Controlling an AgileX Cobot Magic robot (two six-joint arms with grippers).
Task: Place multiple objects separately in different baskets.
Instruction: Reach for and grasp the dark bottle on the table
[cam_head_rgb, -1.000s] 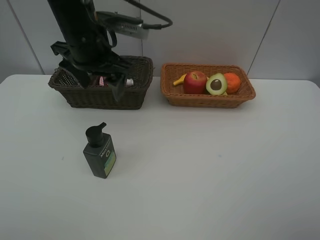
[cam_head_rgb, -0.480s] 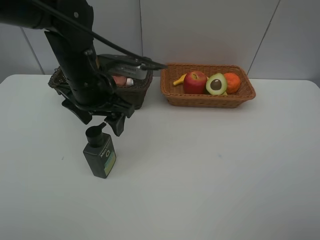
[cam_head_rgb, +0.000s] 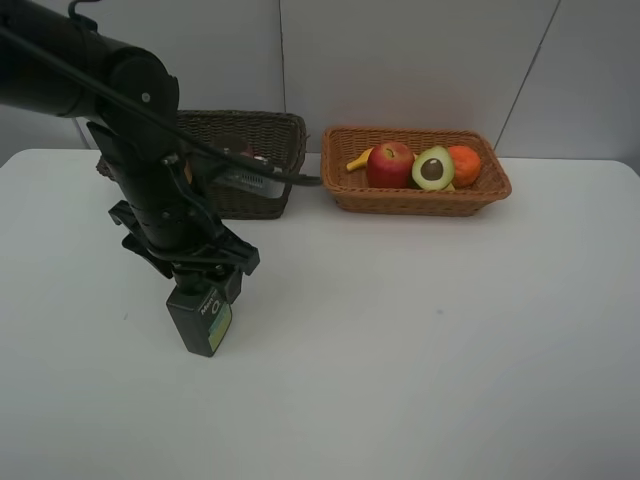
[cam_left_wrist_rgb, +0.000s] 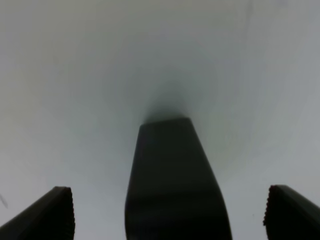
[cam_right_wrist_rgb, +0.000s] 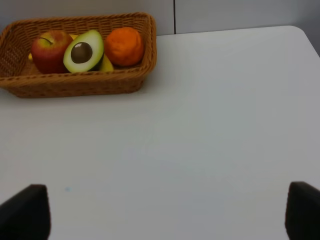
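**1 pump bottle between my left fingers**

I see the left gripper (cam_head_rgb: 196, 283) spread wide over the dark green pump bottle (cam_head_rgb: 201, 318), which stands upright on the white table (cam_head_rgb: 420, 340), fingers either side, not squeezing. My right gripper (cam_right_wrist_rgb: 165, 212) gapes too, holding nothing.

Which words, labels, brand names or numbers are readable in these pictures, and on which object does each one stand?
Pump bottle: a white and green label with white marks, too small and blurred to read.
Light basket, dark basket and fruit: no text visible.
Both wrist views: no text visible.
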